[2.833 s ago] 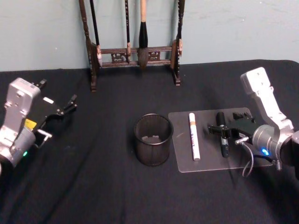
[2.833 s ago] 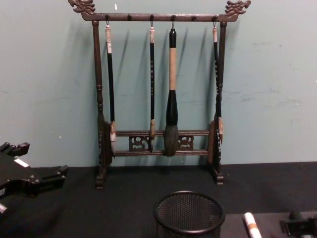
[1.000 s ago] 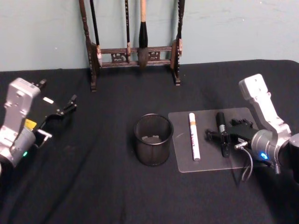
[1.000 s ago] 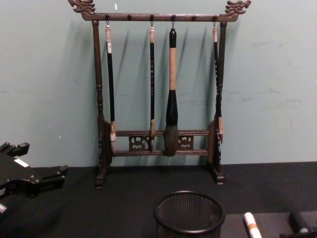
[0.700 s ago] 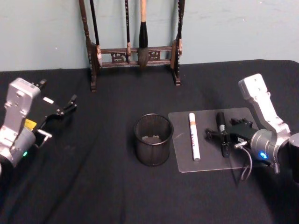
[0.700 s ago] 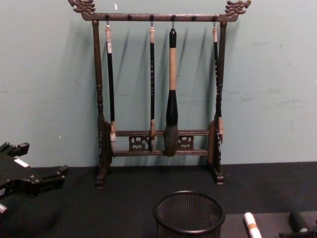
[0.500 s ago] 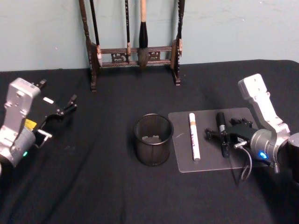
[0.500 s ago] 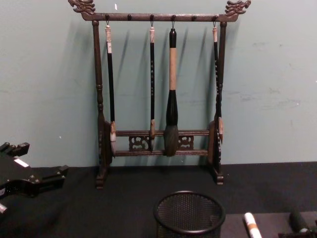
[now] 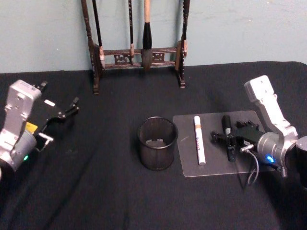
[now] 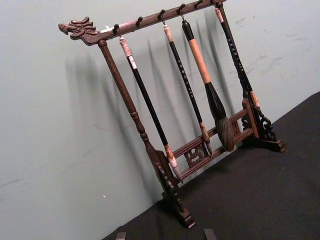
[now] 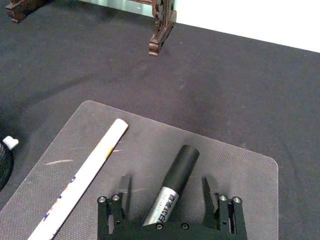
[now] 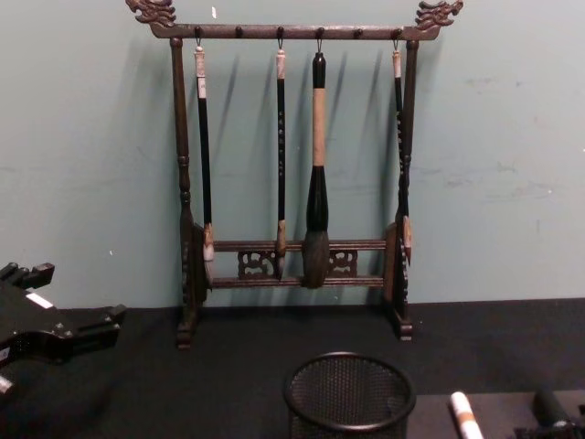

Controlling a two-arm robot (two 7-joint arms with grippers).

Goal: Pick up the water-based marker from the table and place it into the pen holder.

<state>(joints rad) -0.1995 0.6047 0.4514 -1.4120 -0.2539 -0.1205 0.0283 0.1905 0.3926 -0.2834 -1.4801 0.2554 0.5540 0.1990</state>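
A black marker with a grey label lies on a clear mat to the right of the pen holder, a round black mesh cup. My right gripper is low over the mat and open. Its fingers straddle the marker's barrel without closing on it. A white pen with an orange band lies on the same mat, between the holder and the black marker. My left gripper stands open at the far left, apart from everything.
A tall dark wooden brush rack with hanging brushes stands at the back against the wall. The table is covered in black cloth. Something pale lies at the bottom of the holder.
My right gripper has come down toward the mat and now sits around the black marker. In the last second it has barely shifted. The left arm has not moved.
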